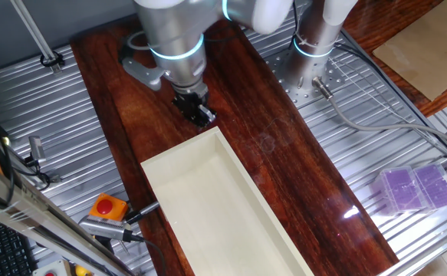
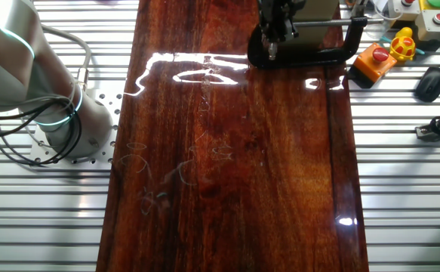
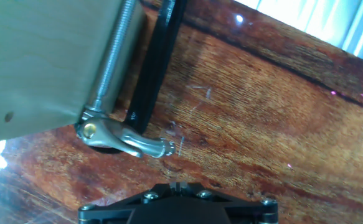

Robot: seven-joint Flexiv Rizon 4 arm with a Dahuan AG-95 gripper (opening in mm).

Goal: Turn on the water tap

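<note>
A black C-clamp (image 2: 310,54) lies at the far end of the wooden board and grips the end wall of a cream box (image 1: 208,207). In the hand view I see its threaded screw (image 3: 109,62), its black frame (image 3: 153,68) and a short metal lever (image 3: 137,144) at the screw's end. No separate tap shows; I cannot tell if the lever belongs to one. My gripper (image 3: 176,184) is shut and empty, just short of the lever's tip. It hangs at the box's end wall (image 1: 196,109) and over the clamp's left end (image 2: 276,30).
The dark wooden board (image 2: 235,166) lies on a ribbed metal table. The arm's base (image 2: 61,128) with cables stands at the left. An orange stop button (image 2: 372,59), a black mouse (image 2: 431,81) and a purple box (image 1: 419,188) lie beside the board.
</note>
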